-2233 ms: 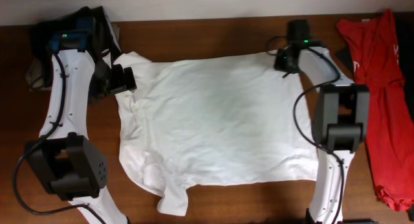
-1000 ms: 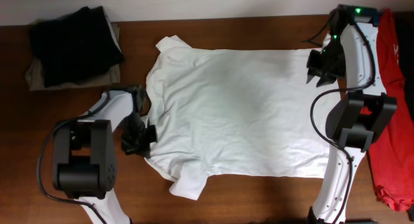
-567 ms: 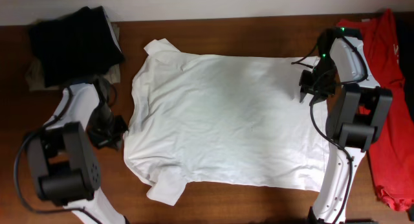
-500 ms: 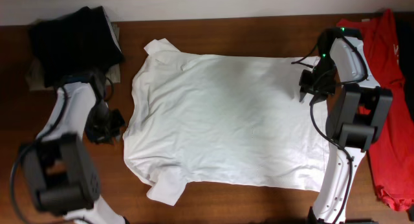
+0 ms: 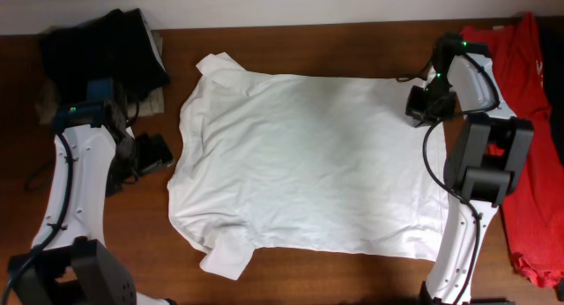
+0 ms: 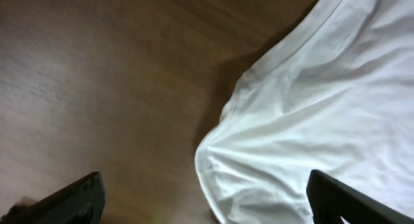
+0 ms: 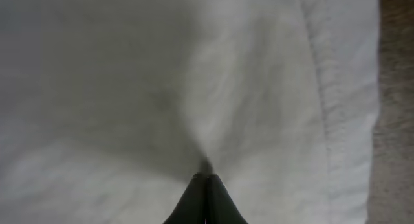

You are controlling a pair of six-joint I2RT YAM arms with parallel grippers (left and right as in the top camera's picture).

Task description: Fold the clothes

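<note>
The white T-shirt [image 5: 300, 164] lies spread flat on the wooden table, sleeves at the left, hem at the right. No print shows on its upper side. My left gripper [image 5: 155, 153] is open beside the shirt's left edge, at the neck end. In the left wrist view the gripper [image 6: 207, 211] has its fingers [image 6: 71, 201] wide apart, with the shirt's folded edge [image 6: 272, 140] lying between them. My right gripper [image 5: 419, 106] sits on the shirt's far right corner near the hem. In the right wrist view the gripper [image 7: 206, 197] is shut, pinching a pucker of the white cloth [image 7: 194, 88].
A red shirt [image 5: 529, 120] lies along the right edge of the table, beside the right arm. Folded black and beige garments [image 5: 101, 58] are stacked at the back left. Bare wood [image 5: 115, 208] shows left of the T-shirt and along the front.
The T-shirt was dragged left and flattened, then stayed still. My left gripper moved towards the front along the neck edge. My right gripper shifted towards the front.
</note>
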